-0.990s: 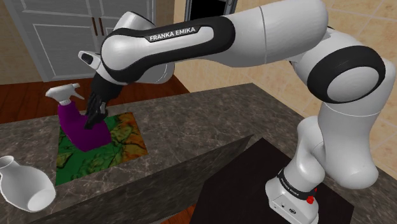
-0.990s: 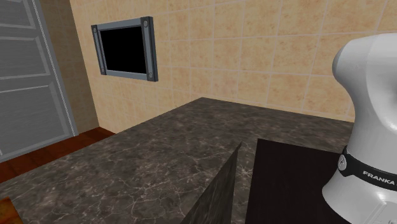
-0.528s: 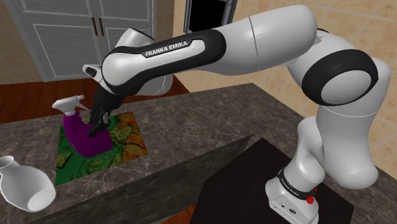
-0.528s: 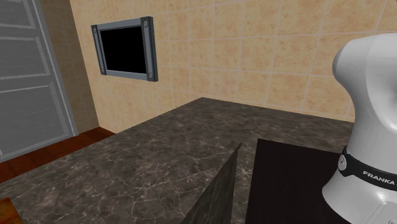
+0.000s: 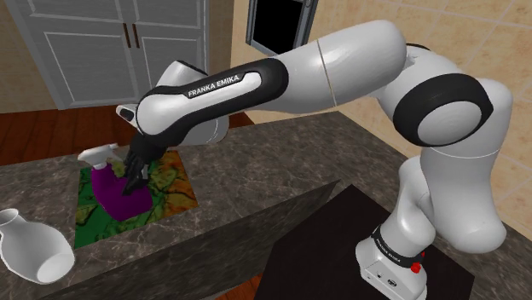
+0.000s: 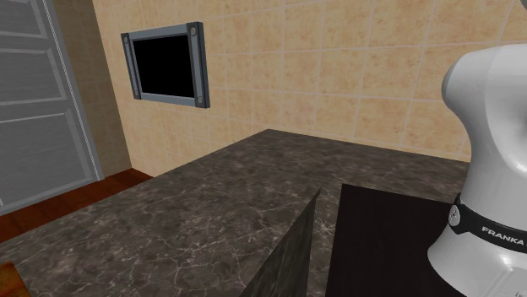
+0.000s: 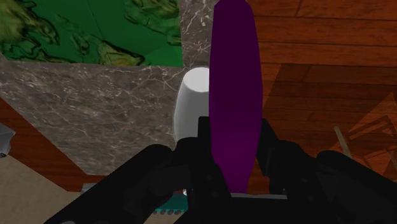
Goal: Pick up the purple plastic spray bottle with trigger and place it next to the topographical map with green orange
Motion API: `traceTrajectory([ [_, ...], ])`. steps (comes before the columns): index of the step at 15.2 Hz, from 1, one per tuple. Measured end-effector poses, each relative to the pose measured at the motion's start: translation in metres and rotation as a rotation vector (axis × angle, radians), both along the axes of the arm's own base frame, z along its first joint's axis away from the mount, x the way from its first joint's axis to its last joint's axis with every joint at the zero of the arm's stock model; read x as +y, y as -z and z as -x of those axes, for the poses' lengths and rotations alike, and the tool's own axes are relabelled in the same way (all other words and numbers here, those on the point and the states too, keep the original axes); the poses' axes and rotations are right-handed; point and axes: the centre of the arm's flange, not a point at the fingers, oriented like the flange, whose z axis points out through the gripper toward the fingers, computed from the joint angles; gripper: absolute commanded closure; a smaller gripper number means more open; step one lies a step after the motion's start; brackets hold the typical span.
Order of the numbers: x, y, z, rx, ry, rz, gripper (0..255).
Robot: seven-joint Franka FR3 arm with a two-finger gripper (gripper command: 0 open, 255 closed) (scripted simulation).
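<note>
1. Dark grey marbled stone counter (image 5: 256,162): biggest item, runs approx. 8 to 2 o'clock across the shoulder view. Also seen in lower half of second exterior view (image 6: 194,211).
2. White Franka arm w/ dark joints (image 5: 341,60): rises at 4 o'clock in shoulder view, bends over, reaches down twd 9 o'clock. Its base column stands at 3 o'clock in second exterior view (image 6: 494,152).
3. Black box stand (image 5: 315,247): 5 o'clock in shoulder view, under arm base.
4. Grey-white panelled cupboard doors (image 5: 94,43): 11 o'clock in shoulder view, behind counter, w/ red-brown wood floor (image 5: 34,128) below.
5. Flat topographical map, green w/ orange-yellow patches (image 5: 170,200): lies on counter at 9 o'clock in shoulder view. Wrist view has a green corner (image 7: 76,32) beyond the fingers.
6. White narrow-necked vase (image 5: 30,247): at 7 o'clock of map, apart from it, near counter edge.
7. Purple spray bottle w/ white trigger head (image 5: 115,200): roughly upright over map's 10 o'clock part, head pointing twd 9 o'clock. Can't tell if base touches map.
8. All-black two-finger gripper (image 5: 134,177): meets bottle from its 2 o'clock side. In wrist view (image 7: 235,159) fingers (image 7: 270,143) sit one each side of the purple body (image 7: 235,83), pressed against it, gap no wider than the bottle.
9. White rounded piece (image 7: 191,108): just beside purple body; can't tell what it is.
</note>
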Motion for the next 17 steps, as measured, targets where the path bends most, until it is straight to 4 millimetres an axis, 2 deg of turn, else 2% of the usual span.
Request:
traceTrajectory([
  [17,-0.001,0.089,0.000,0.000,0.000,0.000,255],
])
